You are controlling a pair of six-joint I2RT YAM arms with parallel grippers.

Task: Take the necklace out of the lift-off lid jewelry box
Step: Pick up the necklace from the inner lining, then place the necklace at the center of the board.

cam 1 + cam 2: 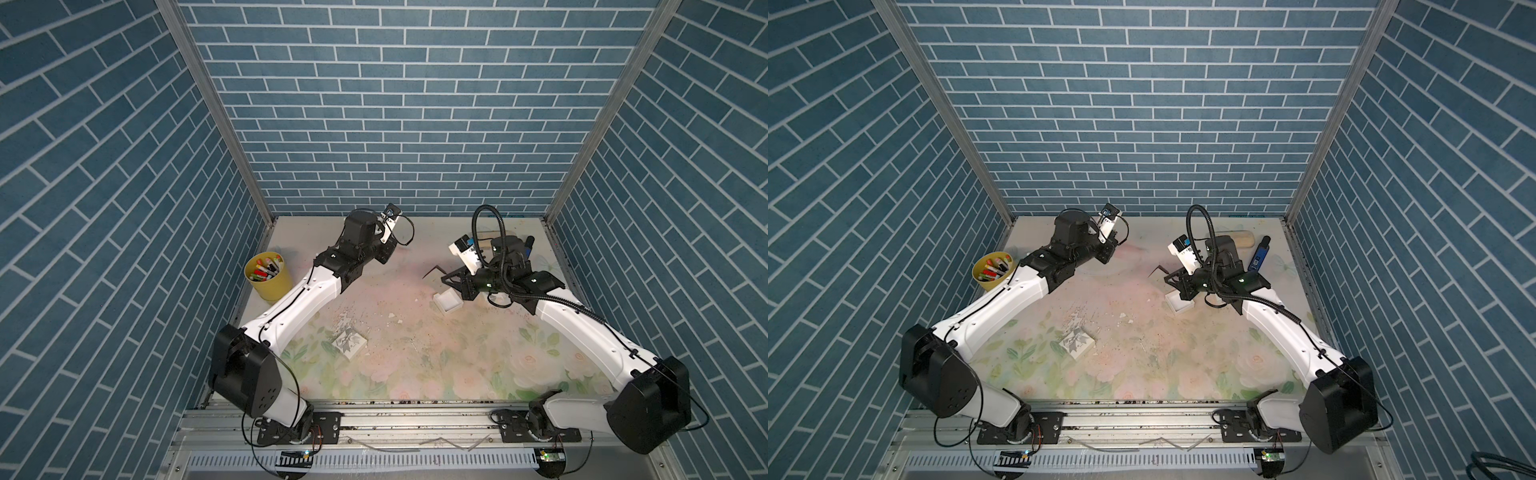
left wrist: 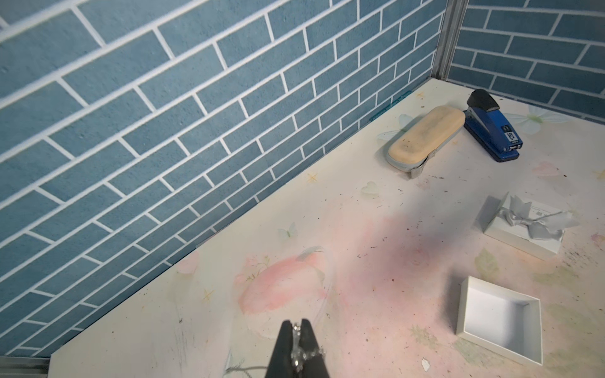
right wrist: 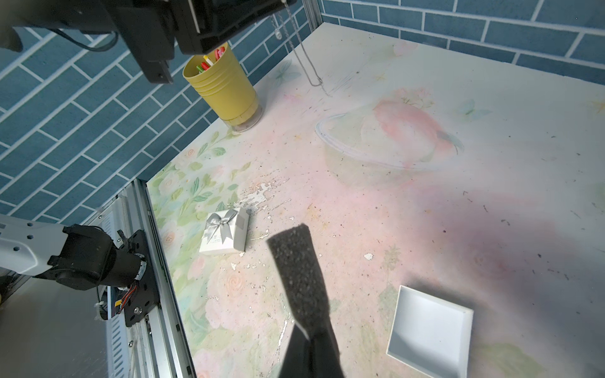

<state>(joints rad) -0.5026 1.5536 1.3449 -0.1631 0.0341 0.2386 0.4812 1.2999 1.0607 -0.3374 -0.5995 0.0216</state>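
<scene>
Blue brick rings your table (image 1: 415, 374). Your left gripper (image 2: 297, 325) pinches the necklace (image 2: 304, 353), jaws closed, well away from the open box (image 2: 501, 317). Your right gripper (image 3: 310, 340) clamps the foam insert (image 3: 294, 271) near it, probably to expose the chain.

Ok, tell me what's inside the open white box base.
Nothing: the box base shows a bare white floor in both wrist views. Its nearer walls hide a thin strip of floor. The necklace is pinched in the left gripper, the grey foam pad in the right gripper.
</scene>
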